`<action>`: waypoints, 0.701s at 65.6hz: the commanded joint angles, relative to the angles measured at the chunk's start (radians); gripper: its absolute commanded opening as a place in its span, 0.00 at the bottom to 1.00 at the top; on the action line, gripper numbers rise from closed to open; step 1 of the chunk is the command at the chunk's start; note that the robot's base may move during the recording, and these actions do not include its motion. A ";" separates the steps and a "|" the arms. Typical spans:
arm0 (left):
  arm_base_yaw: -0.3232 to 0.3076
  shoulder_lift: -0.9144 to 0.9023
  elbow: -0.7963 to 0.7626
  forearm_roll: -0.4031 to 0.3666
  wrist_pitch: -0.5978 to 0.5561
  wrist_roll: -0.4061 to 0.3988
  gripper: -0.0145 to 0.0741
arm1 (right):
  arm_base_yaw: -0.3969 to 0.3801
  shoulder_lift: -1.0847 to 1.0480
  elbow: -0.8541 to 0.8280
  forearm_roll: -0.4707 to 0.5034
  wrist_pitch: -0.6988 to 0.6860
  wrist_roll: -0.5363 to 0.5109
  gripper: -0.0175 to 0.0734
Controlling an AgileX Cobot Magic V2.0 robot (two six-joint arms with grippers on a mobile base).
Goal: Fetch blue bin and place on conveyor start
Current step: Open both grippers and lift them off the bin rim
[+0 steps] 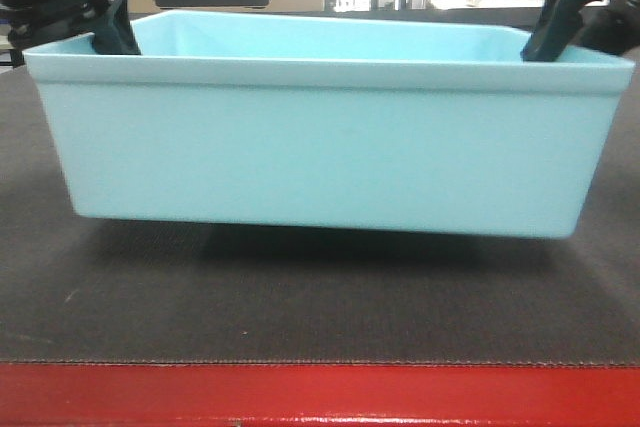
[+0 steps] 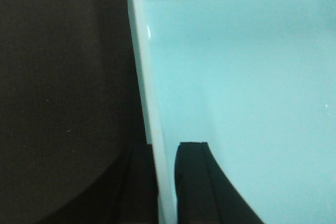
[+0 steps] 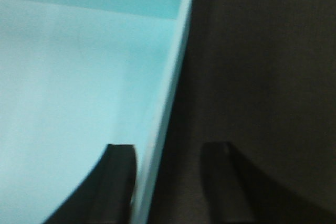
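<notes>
Bin: pale turquoise plastic rectangular tub point(image 1: 320, 147) over the matte dark-grey belt point(image 1: 300, 317); no contact.
Left gripper point(image 2: 165, 149): pinching left wall.
Right gripper point(image 3: 168, 148): spread, straddling right wall.
Handling: I judge it light, slick, flexy; hold both end rims.

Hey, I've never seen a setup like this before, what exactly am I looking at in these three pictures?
It is a two-armed robot. The wide picture looks forward from its body; the two close-ups come from cameras on its wrists. A pale blue bin is over a dark conveyor belt with a red front edge. The left end effector pinches the bin's left wall. The right end effector straddles the right wall, with a gap at its outer finger. The bin is clear of the belt.
</notes>
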 commanded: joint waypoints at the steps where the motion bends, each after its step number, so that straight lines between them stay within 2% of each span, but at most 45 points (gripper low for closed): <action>1: 0.006 -0.019 0.001 0.011 -0.010 0.010 0.46 | -0.011 -0.002 -0.003 -0.032 -0.024 -0.014 0.68; 6: 0.006 -0.019 -0.004 -0.009 0.002 0.010 0.73 | -0.011 -0.008 -0.003 -0.032 -0.024 -0.014 0.81; 7: 0.006 -0.019 -0.005 -0.011 0.005 0.010 0.75 | -0.011 -0.011 -0.003 -0.032 -0.024 -0.014 0.82; 10: 0.006 -0.021 -0.020 -0.020 0.024 0.010 0.87 | -0.011 -0.019 -0.005 -0.037 -0.022 -0.014 0.82; 19: 0.006 -0.049 -0.068 -0.026 0.077 0.010 0.77 | -0.011 -0.055 -0.015 -0.039 -0.025 -0.014 0.76; 28: 0.006 -0.121 -0.102 0.015 0.091 0.010 0.66 | -0.013 -0.126 -0.019 -0.061 -0.032 -0.014 0.60; 36: 0.030 -0.212 -0.091 0.081 0.101 0.010 0.47 | -0.017 -0.208 -0.019 -0.124 -0.033 -0.014 0.37; 46: 0.120 -0.303 -0.021 0.121 0.098 0.011 0.18 | -0.031 -0.274 0.002 -0.183 -0.031 -0.010 0.07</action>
